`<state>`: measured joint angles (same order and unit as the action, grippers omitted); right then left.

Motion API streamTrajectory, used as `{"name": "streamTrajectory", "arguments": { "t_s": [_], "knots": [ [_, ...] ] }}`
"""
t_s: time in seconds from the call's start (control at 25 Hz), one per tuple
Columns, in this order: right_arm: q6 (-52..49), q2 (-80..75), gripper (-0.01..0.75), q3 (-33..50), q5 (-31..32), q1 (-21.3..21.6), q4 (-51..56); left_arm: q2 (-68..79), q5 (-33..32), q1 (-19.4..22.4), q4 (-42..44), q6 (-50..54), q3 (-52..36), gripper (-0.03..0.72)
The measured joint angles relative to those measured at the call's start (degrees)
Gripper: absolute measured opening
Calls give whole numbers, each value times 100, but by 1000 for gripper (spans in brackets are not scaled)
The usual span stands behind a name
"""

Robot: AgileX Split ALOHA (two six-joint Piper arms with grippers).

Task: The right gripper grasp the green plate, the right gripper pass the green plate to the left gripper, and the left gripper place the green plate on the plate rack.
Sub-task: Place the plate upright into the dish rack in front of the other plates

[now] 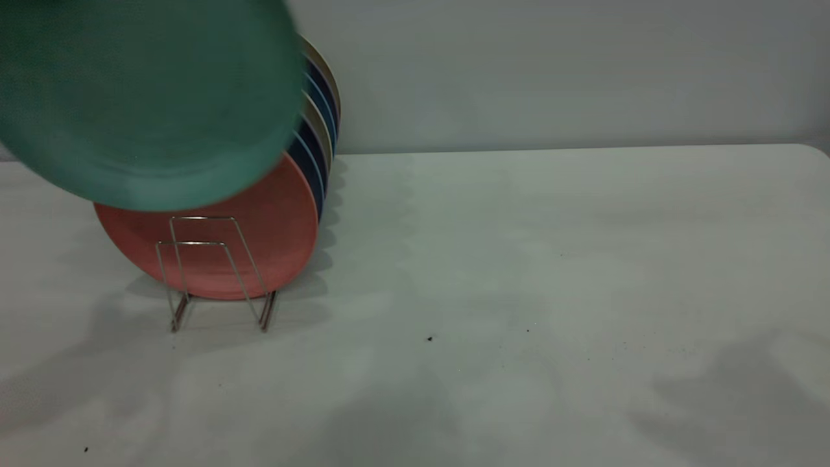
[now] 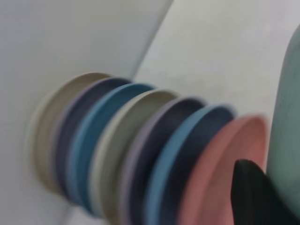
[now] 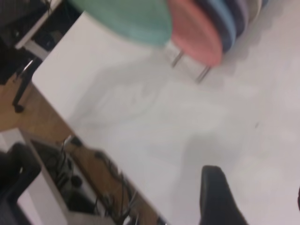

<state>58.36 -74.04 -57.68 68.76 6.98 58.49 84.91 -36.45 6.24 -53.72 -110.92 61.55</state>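
the green plate [image 1: 146, 97] hangs tilted in the upper left of the exterior frame, above and just in front of the salmon-pink plate [image 1: 214, 246], first in the row standing in the plate rack [image 1: 217, 272]. in the left wrist view one black finger of the left gripper [image 2: 255, 194] lies against the plate's edge, apparently clamped on it. the free front loops sit directly below, so the move is probably downward. the right gripper [image 3: 220, 199] is over the bare table [image 1: 519, 292], its fingers spread, holding nothing.
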Motion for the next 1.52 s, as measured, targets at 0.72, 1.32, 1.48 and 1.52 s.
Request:
{"name": "streamTrajectory", "arguments": {
  "t_s": [0.72, 1.32, 1.48, 1.52],
  "knots": [
    [-2350, 3805, 429, 2272, -213, 5, -2249, 339, 371, -136, 1143, -950, 231, 94],
    [-3153, 4989, 429, 2350, -203, 5, -3247, 661, 763, -936, 1969, -950, 303, 94],
    [-3186, 4989, 429, 2350, -203, 5, -3271, 681, 810, -996, 2077, -950, 303, 94],
    [-3187, 4989, 429, 2350, -203, 5, -3271, 681, 810, -996, 2077, -950, 303, 94]
  ]
}}
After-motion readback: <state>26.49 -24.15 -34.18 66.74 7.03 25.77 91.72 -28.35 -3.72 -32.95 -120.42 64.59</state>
